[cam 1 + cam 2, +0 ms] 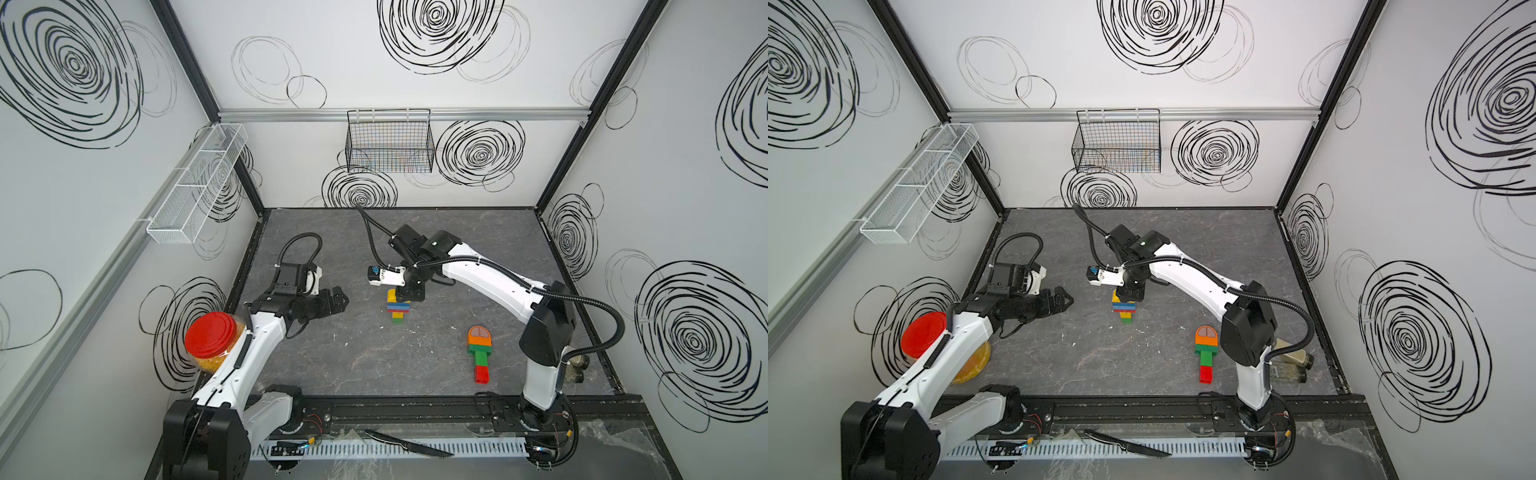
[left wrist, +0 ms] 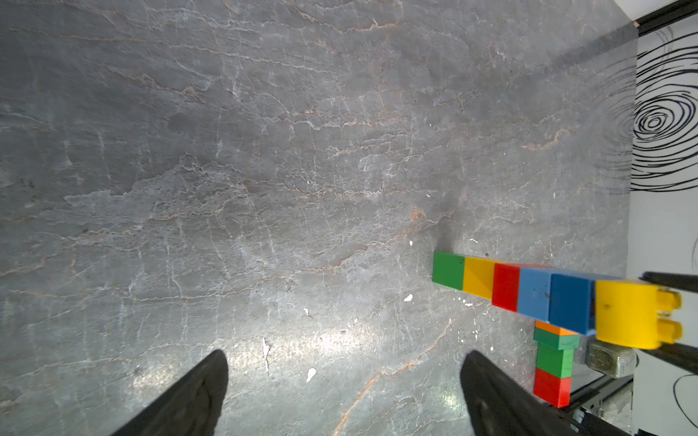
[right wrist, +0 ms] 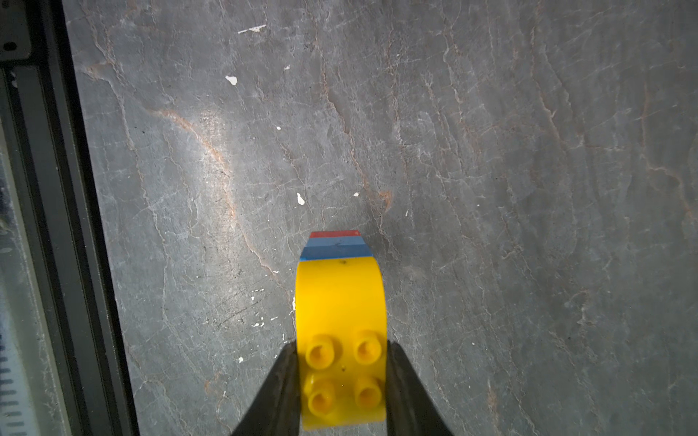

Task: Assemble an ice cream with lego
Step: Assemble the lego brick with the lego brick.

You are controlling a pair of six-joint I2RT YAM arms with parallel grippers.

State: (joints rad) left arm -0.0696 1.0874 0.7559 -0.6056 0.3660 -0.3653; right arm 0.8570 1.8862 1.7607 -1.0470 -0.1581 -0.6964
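Between right fingers (image 3: 275, 396): yellow lego dome (image 3: 340, 302) (atop striped stack (image 2: 506, 287)), clamped.

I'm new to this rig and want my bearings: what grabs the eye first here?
The multicoloured lego stack in the middle of the table stands out, clamped at its yellow domed end by the right tool. Next come a second lego ice cream, orange-topped, lying flat further to the robot's right, and the red-lidded jar at the left edge.
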